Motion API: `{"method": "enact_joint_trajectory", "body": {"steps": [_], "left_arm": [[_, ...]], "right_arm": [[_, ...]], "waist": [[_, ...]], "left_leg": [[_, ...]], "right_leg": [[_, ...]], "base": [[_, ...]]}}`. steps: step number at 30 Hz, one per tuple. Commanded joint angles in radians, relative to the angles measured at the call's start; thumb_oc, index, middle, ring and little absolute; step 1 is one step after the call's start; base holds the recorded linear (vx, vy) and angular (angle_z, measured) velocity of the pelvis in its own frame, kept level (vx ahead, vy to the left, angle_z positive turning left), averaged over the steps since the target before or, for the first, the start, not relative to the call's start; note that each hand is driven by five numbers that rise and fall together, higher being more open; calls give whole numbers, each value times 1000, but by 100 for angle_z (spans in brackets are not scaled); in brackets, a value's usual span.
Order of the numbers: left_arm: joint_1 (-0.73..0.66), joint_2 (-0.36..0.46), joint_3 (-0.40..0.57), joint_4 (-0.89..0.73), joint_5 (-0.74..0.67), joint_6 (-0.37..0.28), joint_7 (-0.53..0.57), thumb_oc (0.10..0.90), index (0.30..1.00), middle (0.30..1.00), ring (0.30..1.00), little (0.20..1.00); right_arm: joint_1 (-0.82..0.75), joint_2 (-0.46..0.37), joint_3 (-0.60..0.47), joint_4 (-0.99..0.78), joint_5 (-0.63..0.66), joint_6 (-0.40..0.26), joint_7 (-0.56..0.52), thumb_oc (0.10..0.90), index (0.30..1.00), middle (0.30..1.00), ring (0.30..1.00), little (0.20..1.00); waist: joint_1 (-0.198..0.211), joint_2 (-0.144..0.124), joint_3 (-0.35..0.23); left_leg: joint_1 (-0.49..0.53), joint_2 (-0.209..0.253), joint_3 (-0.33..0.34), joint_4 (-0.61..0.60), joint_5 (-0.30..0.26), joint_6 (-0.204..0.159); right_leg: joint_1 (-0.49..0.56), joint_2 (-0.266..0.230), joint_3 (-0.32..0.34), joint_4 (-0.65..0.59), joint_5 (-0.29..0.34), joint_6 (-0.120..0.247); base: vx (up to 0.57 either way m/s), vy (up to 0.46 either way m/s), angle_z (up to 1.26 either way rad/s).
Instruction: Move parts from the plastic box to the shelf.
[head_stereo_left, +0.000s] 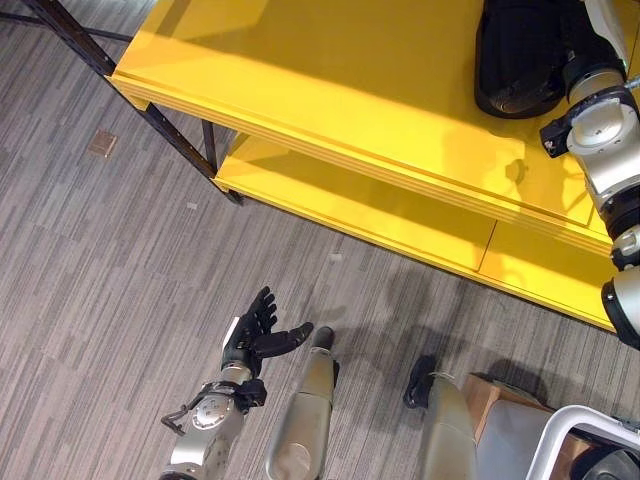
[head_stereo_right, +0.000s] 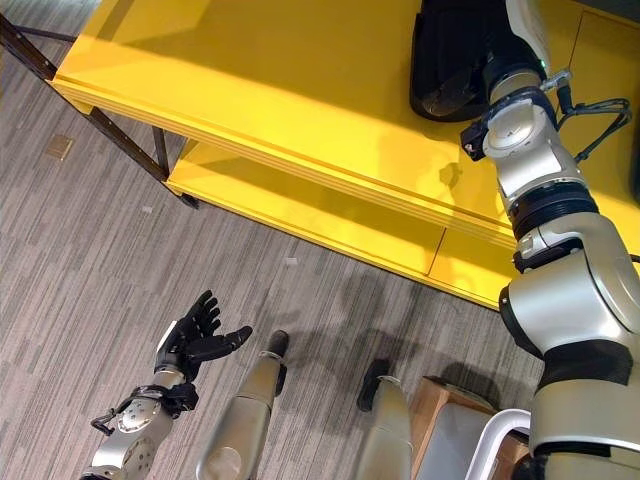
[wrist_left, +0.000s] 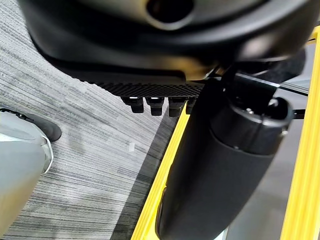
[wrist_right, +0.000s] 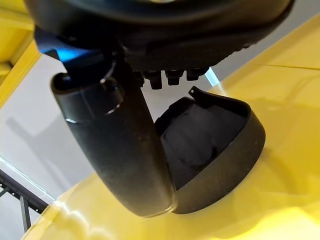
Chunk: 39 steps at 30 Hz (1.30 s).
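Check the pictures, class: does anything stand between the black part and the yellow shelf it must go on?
Nothing visible does. The black part already rests on the top board of the yellow shelf, with the right hand at it. The left hand hangs over the floor.

Light: I see a bright, even scene, the yellow shelf (head_stereo_left: 330, 90) strongly lit from above.
Glare: I see pale sheen on the shelf top, and soft reflections beside the black part (wrist_right: 210, 150) in the right wrist view.
Shadows: I see the lower shelf board darkened under the upper one; soft dark patches lie on the grey floor (head_stereo_left: 120, 280).
Focus: the right hand (wrist_right: 120, 145) and left hand (wrist_left: 220, 165) loom blurred and dark close up.
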Motion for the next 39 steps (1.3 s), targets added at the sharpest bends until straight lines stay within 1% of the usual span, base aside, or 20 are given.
{"method": "enact_joint_trajectory", "body": {"steps": [1, 3, 7, 9, 11, 12, 17, 18, 23, 25, 26, 29, 31, 39], "left_arm": [[-13, 61, -2, -85, -26, -88, -14, 900, 1000, 1000, 1000, 1000], [-13, 60, -6, -85, -29, -89, -11, 900, 1000, 1000, 1000, 1000], [-14, 62, -7, -89, -29, -91, -10, 900, 1000, 1000, 1000, 1000], [-10, 62, -8, -91, -28, -93, -12, 900, 1000, 1000, 1000, 1000], [-11, 62, -8, -91, -28, -93, -11, 900, 1000, 1000, 1000, 1000], [-12, 61, -10, -92, -25, -94, -9, 900, 1000, 1000, 1000, 1000], [-13, 58, -8, -96, -23, -95, -11, 900, 1000, 1000, 1000, 1000], [-10, 57, -5, -99, -23, -94, -12, 900, 1000, 1000, 1000, 1000], [-2, 56, 6, -106, -23, -93, -15, 900, 1000, 1000, 1000, 1000], [-4, 53, 4, -106, -24, -90, -15, 900, 1000, 1000, 1000, 1000], [-4, 49, 5, -110, -25, -90, -12, 900, 1000, 1000, 1000, 1000], [-4, 50, 5, -110, -24, -90, -9, 900, 1000, 1000, 1000, 1000], [-7, 49, 5, -110, -21, -89, -3, 900, 1000, 1000, 1000, 1000], [-10, 43, 9, -103, -13, -89, 3, 900, 1000, 1000, 1000, 1000]], "right_arm": [[-178, -70, -10, 4, 90, -66, -49, 900, 1000, 1000, 1000, 1000], [-185, -66, -11, 19, 111, -68, -47, 900, 1000, 1000, 1000, 1000], [-194, -72, 8, 31, 99, -65, -44, 900, 1000, 1000, 1000, 1000], [-208, -87, 42, 42, 56, -58, -43, 900, 1000, 1000, 1000, 1000], [-210, -90, 48, 44, 50, -57, -45, 900, 1000, 1000, 1000, 1000], [-210, -99, 67, 49, 20, -52, -43, 900, 1000, 1000, 1000, 1000], [-209, -108, 88, 50, -7, -47, -35, 900, 1000, 1000, 1000, 1000], [-202, -115, 111, 52, -43, -43, -26, 900, 1000, 1000, 1000, 1000], [-187, -110, 149, 62, -101, -33, -7, 900, 1000, 1000, 1000, 1000], [-170, -105, 139, 66, -105, -31, -5, 900, 1000, 1000, 1000, 1000], [-138, -98, 91, 80, -76, -32, -15, 900, 1000, 1000, 1000, 1000], [-127, -93, 76, 85, -69, -31, -16, 900, 1000, 1000, 1000, 1000], [-88, -76, 33, 102, -58, -30, -22, 900, 1000, 1000, 1000, 1000], [-30, -41, -8, 122, -78, -22, -21, 900, 1000, 1000, 1000, 1000]], "waist": [[28, 22, -50], [35, 23, -45], [40, 24, -44], [44, 23, -42], [45, 23, -40], [48, 21, -38], [49, 17, -34], [50, 14, -30], [53, 13, -24], [52, 13, -22], [50, 15, -20], [50, 15, -18], [48, 20, -13], [42, 30, -6]], "left_leg": [[30, 36, -32, -4, -86, 29], [22, 35, -38, -5, -83, 29], [14, 32, -45, -9, -77, 27], [5, 28, -50, -11, -72, 26], [4, 27, -51, -14, -71, 25], [1, 26, -54, -17, -68, 25], [-4, 24, -57, -16, -68, 25], [-8, 23, -61, -13, -68, 25], [-11, 23, -66, -5, -72, 24], [-10, 22, -65, -3, -73, 24], [-9, 21, -64, 0, -76, 26], [-8, 22, -63, 1, -78, 26], [-6, 22, -61, 3, -80, 28], [-12, 20, -57, 7, -79, 29]], "right_leg": [[64, 5, 17, -1, -73, 15], [55, 2, 12, 6, -72, 15], [52, 0, 8, 7, -74, 16], [48, -4, 3, 11, -78, 16], [49, -5, 2, 10, -78, 16], [46, -6, 0, 12, -77, 16], [40, -9, -3, 19, -80, 14], [38, -11, -5, 24, -82, 15], [36, -12, -5, 34, -87, 13], [37, -12, -5, 36, -88, 12], [38, -11, -4, 38, -88, 13], [38, -10, -3, 38, -88, 13], [35, -8, 0, 39, -88, 13], [30, -7, 6, 38, -84, 12]], "base": [[20, -25, 8], [9, -28, 10], [6, -10, 10], [22, -9, 5], [12, -14, 4], [7, -14, 6], [9, -12, 7], [5, -9, 8], [4, -7, 4], [3, 4, 2], [2, 10, 4], [-1, 4, 1], [-20, 22, -4], [-6, 6, -1]]}}
